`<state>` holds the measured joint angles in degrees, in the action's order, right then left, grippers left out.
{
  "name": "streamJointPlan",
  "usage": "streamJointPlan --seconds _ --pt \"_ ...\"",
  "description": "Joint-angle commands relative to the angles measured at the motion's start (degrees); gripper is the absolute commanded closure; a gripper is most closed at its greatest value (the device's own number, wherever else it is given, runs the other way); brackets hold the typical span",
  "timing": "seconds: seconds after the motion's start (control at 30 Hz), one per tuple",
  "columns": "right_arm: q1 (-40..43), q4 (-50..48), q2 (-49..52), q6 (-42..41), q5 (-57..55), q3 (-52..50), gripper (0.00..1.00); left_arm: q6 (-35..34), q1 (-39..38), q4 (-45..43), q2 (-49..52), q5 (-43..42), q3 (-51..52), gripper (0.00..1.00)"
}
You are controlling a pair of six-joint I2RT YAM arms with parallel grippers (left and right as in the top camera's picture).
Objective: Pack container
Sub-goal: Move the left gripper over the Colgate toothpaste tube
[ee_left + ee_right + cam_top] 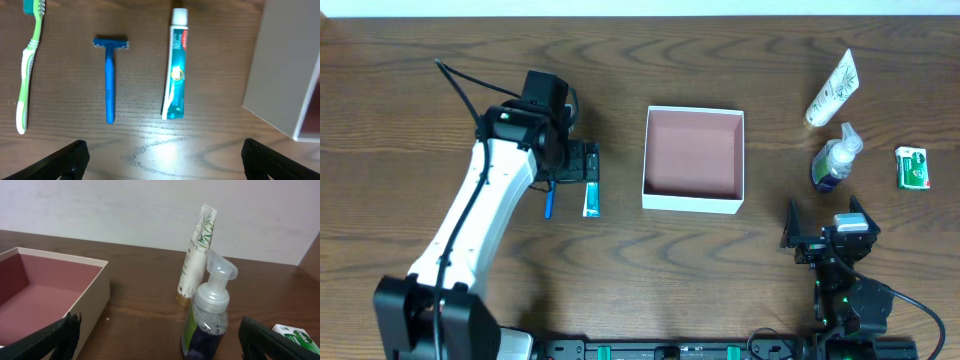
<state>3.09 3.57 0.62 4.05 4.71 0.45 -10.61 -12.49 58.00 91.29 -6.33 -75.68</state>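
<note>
Some stuff we can't see well. From overhead, the left arm covers the toothbrush completely, and only the lower ends of the blue razor (548,205) and the toothpaste (591,200) poke out from under it. In the left wrist view the toothbrush (27,65) shows up, but its head is clipped by the top edge. The container (285,65) there is just a blurry pale corner on the right. In the right wrist view the green packet (295,335) is cut off at the corner, and its print is too small to read.

The left arm reaches diagonally across the table (720,270). The left gripper (582,163) hangs over the toiletries with its fingers spread wide and nothing in them. The right gripper (825,228) sits raised near its base, also spread and holding nothing, and faces the pump bottle (209,315) and the lotion tube (197,255).

The container (693,160) sits mid-table between the two groups, with only its reddish floor showing.
</note>
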Motion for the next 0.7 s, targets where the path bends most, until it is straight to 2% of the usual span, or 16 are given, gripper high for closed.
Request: streamJointPlan --seconds 0.0,0.27,0.67 --pt "0.0 0.1 -0.2 0.7 0.2 -0.1 0.01 -2.2 -0.1 0.0 3.0 1.7 -0.7 0.02" --pt "0.0 0.1 -0.2 0.7 0.2 -0.1 0.01 -2.4 -2.2 -3.9 9.0 -0.9 -0.7 0.02" --pt "0.0 0.1 -0.2 0.7 0.2 -0.1 0.01 -4.7 -3.0 -8.3 15.6 -0.5 -0.7 0.02"
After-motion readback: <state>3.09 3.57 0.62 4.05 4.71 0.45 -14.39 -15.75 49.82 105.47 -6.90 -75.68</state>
